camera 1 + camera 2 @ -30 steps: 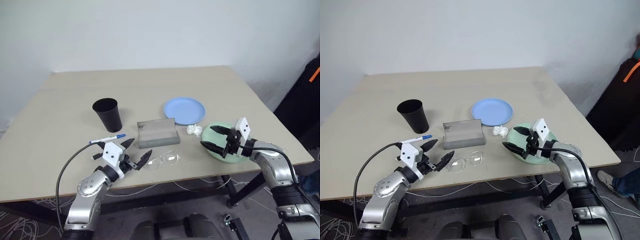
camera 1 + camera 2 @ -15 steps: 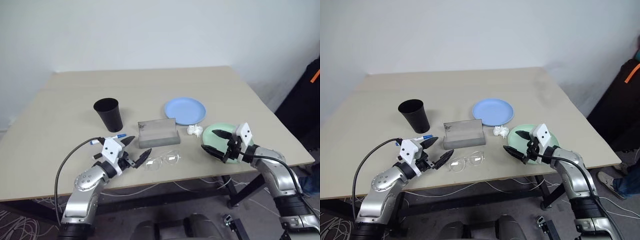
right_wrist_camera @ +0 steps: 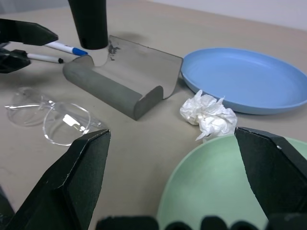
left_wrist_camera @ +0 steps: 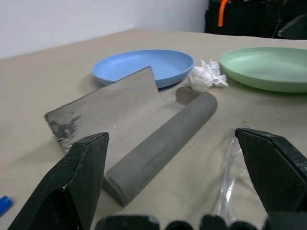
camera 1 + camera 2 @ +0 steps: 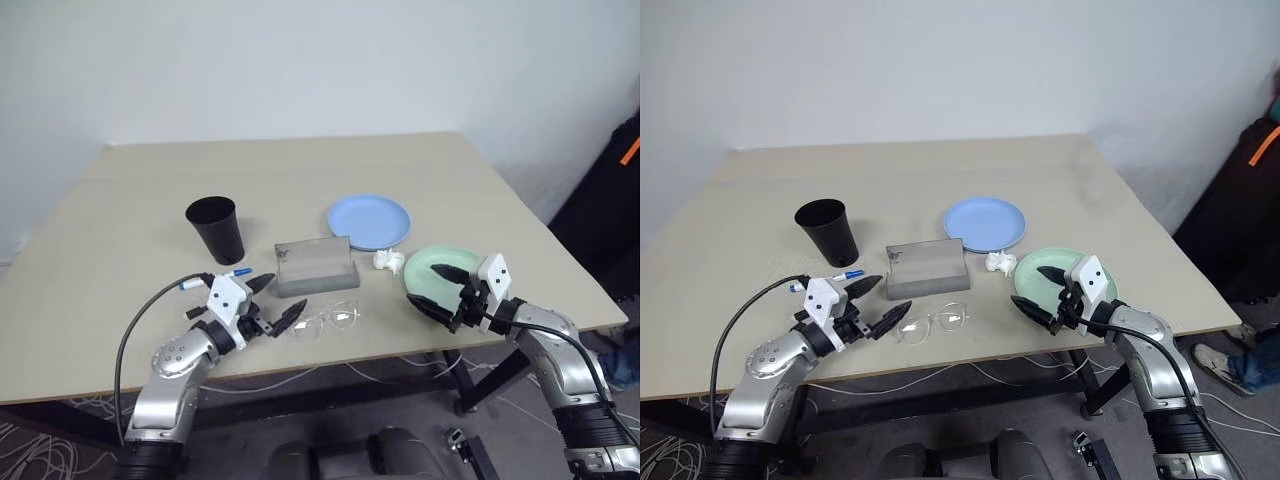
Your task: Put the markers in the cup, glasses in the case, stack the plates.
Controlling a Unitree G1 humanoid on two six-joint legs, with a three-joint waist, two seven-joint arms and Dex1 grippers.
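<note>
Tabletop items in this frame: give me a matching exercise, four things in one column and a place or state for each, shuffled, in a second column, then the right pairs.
Things:
1. cup
2. case
3. glasses
4. mint green plate

Places or states:
A. lying near the table's front edge, just in front of the case
B. open, lid up, nothing inside
C. under the right hand, whose fingers are open
D. upright, to the left of the case

Pairs: 1-D, 2-B, 3-A, 4-C
</note>
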